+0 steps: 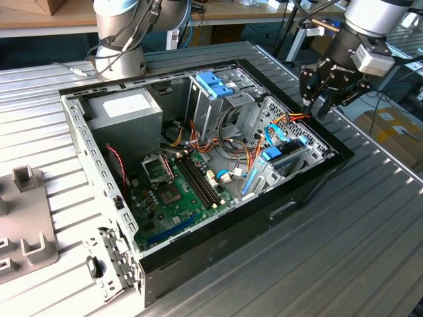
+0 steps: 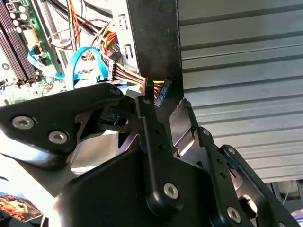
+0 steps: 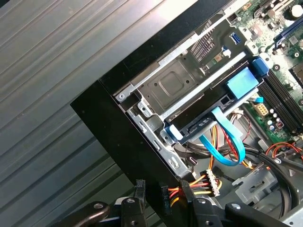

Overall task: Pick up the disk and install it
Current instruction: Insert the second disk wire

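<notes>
The gripper [image 1: 322,99] hovered over the corner of the open computer case [image 1: 218,247] at the exterior view's right, just above a bundle of coloured wires [image 1: 295,117]. Its fingers [image 2: 182,124] stood apart, holding nothing. The disk [image 3: 208,106] sat inside the case in its bay, a blue cable [image 3: 227,142] plugged into its end.

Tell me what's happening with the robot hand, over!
Hand hovering above the computer case corner. No disk in it. Coloured power wires right by the hand, over.
</notes>
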`<state>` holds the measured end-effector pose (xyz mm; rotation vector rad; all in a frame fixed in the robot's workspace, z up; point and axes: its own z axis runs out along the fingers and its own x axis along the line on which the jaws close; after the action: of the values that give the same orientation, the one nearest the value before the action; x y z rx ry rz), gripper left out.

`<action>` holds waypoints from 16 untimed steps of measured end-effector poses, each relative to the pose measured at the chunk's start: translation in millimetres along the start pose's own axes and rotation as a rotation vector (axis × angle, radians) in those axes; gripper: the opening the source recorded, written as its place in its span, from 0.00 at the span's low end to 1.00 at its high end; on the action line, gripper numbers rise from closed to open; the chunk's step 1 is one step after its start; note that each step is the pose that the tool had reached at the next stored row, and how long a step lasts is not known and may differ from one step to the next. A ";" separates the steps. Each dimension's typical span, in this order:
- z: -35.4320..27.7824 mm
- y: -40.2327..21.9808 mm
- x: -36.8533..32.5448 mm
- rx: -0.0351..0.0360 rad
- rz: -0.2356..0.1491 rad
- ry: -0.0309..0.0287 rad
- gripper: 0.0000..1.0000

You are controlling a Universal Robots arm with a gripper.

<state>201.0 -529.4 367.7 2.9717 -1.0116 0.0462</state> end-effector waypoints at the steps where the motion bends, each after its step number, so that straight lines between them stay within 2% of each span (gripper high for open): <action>1: 0.0 0.0 0.0 0.0000 0.000 0.0000 0.42; 6: 0.0 0.0 0.0 0.0000 0.000 0.0000 0.42; 7: 0.0 0.0 0.0 0.0000 -0.001 0.0000 0.40; 8: 0.0 0.0 0.0 0.0000 -0.001 0.0000 0.33; 13: 0.2 -0.2 -0.2 0.0002 -0.001 -0.0003 0.33; 15: 0.0 -5.7 -4.4 -0.0002 -0.002 0.0002 0.33; 16: 0.0 -6.3 -4.8 -0.0003 -0.003 0.0002 0.33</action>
<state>201.0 -521.5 367.6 2.9730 -1.0066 0.0464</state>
